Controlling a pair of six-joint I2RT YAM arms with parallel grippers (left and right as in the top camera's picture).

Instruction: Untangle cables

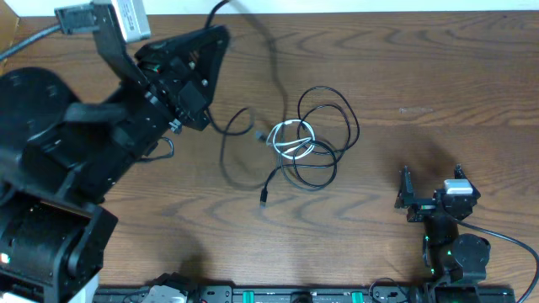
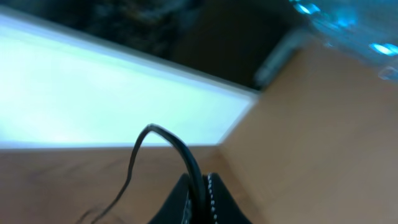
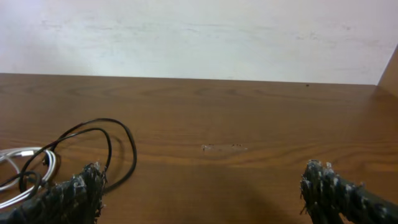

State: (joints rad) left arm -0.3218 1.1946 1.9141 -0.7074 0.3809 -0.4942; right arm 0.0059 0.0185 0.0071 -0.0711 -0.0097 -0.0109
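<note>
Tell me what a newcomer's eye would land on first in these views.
The big left arm looms over the left side of the table, its left gripper shut on a thin black cable. Next comes the tangle of black loops mixed with a white cable at the table's centre. The right gripper sits open at the right, empty.

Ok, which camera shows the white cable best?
The overhead view: the white cable lies whole there, coiled among black cable loops mid-table. The right wrist view catches only part of the cable at its left edge. The left wrist view shows none.
</note>
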